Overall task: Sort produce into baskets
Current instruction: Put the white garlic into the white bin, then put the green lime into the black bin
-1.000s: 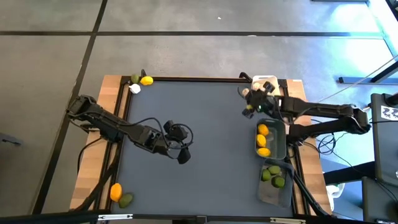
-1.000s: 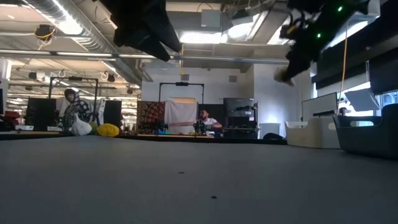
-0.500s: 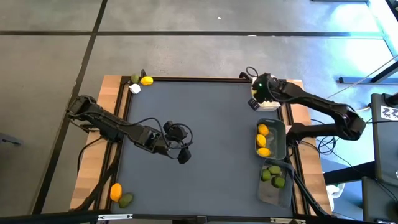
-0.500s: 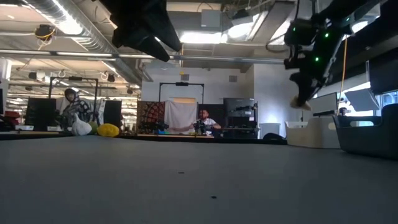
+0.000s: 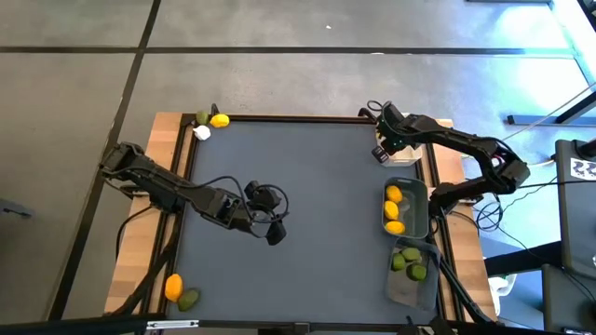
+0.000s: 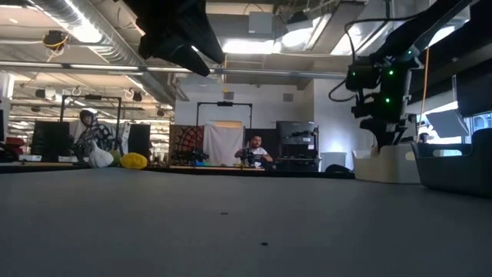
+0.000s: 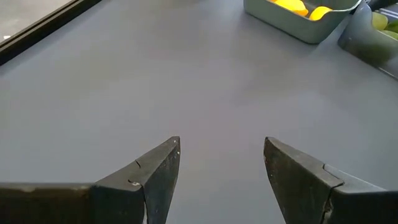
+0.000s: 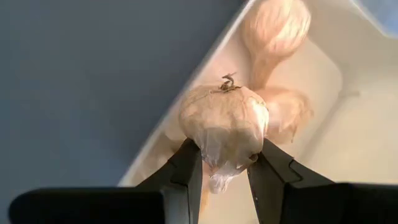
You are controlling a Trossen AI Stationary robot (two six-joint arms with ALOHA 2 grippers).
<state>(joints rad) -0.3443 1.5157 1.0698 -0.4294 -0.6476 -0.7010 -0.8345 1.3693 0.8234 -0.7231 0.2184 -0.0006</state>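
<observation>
My right gripper (image 8: 224, 155) hangs over the white basket (image 8: 336, 124) at the table's far right, shut on a pale garlic bulb (image 8: 224, 121). Two more bulbs (image 8: 277, 28) lie in that basket. In the low view the gripper (image 6: 384, 131) stands just above the basket (image 6: 388, 165). My left gripper (image 7: 221, 168) hovers open over the bare mat, left of the table's middle (image 5: 273, 231). Lemons fill the dark grey-green basket (image 5: 424, 216); limes lie in the translucent one (image 5: 402, 288). My right gripper pinches the garlic bulb between its two fingers, on the bulb's two sides (image 8: 202, 146) near its papery neck end. The fingers come from above, pointing steeply down. The bulb is lifted clear over the basket, its rooty end (image 8: 227, 81) turned away from the gripper.
At the far left corner lie a lime (image 5: 201, 117), a lemon (image 5: 220, 120) and a garlic bulb (image 5: 201, 132). A lemon (image 5: 173, 286) and a lime (image 5: 189, 299) lie at the near left corner. People and equipment show in the room beyond the table.
My right gripper has swung with the garlic bulb toward the table's far right corner and gone down over the white basket, tipping to point more steeply down. It has stayed shut on the bulb.
</observation>
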